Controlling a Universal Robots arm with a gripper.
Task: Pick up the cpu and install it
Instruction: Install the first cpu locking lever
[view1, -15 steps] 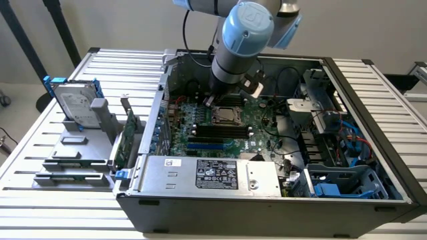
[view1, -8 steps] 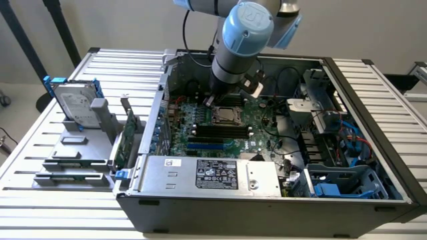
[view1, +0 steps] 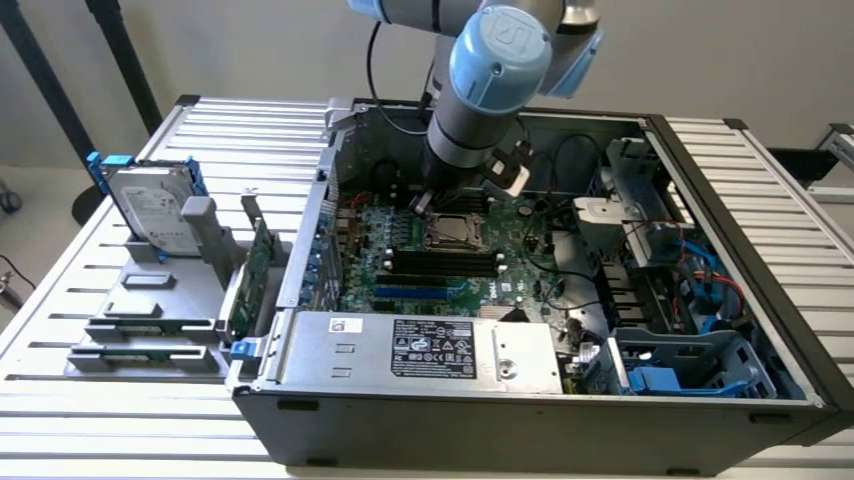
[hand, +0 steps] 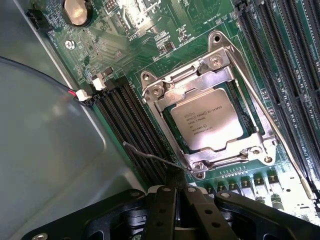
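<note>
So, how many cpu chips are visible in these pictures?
1. The cpu lies on the green motherboard, inside the metal socket frame, near the shut gripper. Others may be hidden inside the case.

The computer case (view1: 534, 420) is open on top, and the arm (view1: 481, 100) reaches down through that opening. Inside, the claw (hand: 175, 184), fingers pressed together, hangs just above the motherboard (hand: 125, 45). It is beside the socket frame (hand: 210, 75), whose metal bars ring the seated cpu (hand: 212, 122). Black memory slots (hand: 132, 125) flank the socket on both sides. A thin wire lever (hand: 150, 157) crosses near the claw tip, and a grey wall (hand: 45, 150) stands close by. The power supply (view1: 414, 345) and drive cage (view1: 667, 250) narrow the free room inside the case. Outside, a hard drive (view1: 147, 205) and upright cards (view1: 254, 265) stand on the worktop (view1: 240, 130) at the exterior view's left.
</note>
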